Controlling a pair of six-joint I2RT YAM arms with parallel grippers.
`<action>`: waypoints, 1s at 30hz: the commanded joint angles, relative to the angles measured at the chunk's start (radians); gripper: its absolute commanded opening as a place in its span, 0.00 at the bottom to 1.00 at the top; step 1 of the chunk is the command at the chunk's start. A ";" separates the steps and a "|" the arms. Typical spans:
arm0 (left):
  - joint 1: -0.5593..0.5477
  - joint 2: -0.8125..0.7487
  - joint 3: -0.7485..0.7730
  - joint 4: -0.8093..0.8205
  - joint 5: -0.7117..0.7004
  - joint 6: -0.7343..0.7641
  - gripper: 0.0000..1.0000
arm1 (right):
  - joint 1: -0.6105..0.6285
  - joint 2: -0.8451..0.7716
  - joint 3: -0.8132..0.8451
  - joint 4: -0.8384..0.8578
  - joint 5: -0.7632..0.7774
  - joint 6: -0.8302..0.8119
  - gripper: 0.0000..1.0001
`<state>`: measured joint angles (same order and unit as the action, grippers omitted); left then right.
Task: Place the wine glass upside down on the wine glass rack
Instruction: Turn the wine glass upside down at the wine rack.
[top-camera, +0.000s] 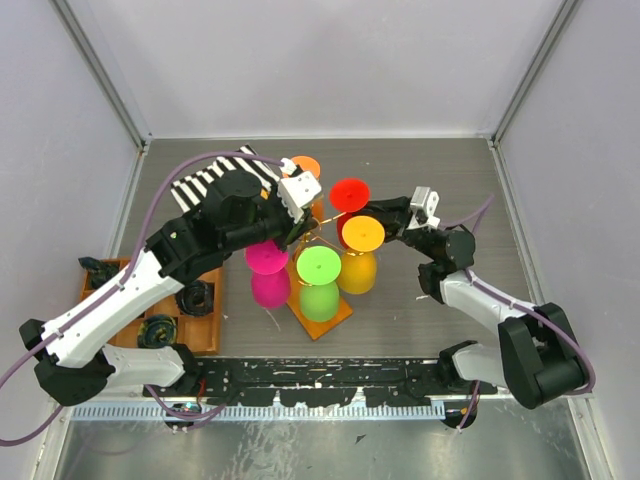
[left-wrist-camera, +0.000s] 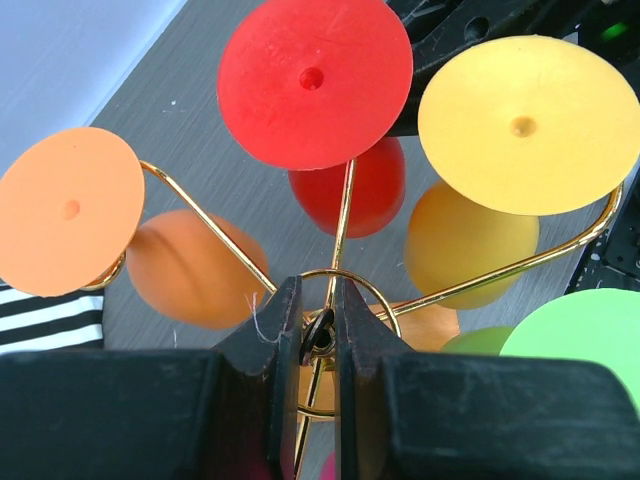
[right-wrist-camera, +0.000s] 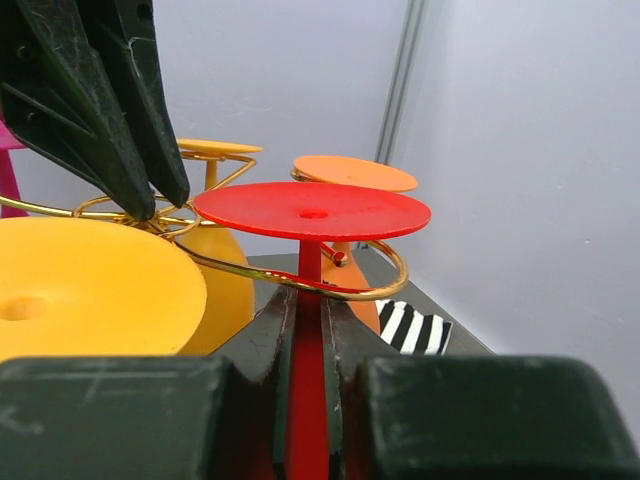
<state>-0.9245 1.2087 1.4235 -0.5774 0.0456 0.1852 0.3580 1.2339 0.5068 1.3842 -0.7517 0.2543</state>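
The wine glass rack (top-camera: 322, 330) stands mid-table (top-camera: 450, 170), with the wine glass (top-camera: 350, 194) upside down in its far-right arm and others hanging around it: far-left glass (top-camera: 305, 166), right glass (top-camera: 362, 232), near glass (top-camera: 319, 264), left glass (top-camera: 266, 257). The left gripper (left-wrist-camera: 318, 310) pinches the rack's top centre, and the right gripper (right-wrist-camera: 308, 310), at the rack's right, clamps the wine glass's stem. A tray (top-camera: 215, 310) lies well left of the rack, a cloth (top-camera: 205, 185) behind-left.
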 joint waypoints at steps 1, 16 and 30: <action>0.007 -0.004 -0.013 0.017 -0.022 0.011 0.00 | 0.001 -0.038 -0.003 -0.016 0.060 -0.062 0.01; 0.007 -0.005 -0.012 0.017 -0.013 0.013 0.00 | 0.002 -0.010 0.041 -0.088 0.124 -0.080 0.00; 0.007 -0.005 -0.014 0.016 -0.001 0.010 0.00 | 0.001 0.032 0.091 -0.137 0.169 -0.053 0.01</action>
<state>-0.9226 1.2087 1.4204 -0.5701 0.0406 0.1860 0.3607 1.2564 0.5373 1.2404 -0.6075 0.1944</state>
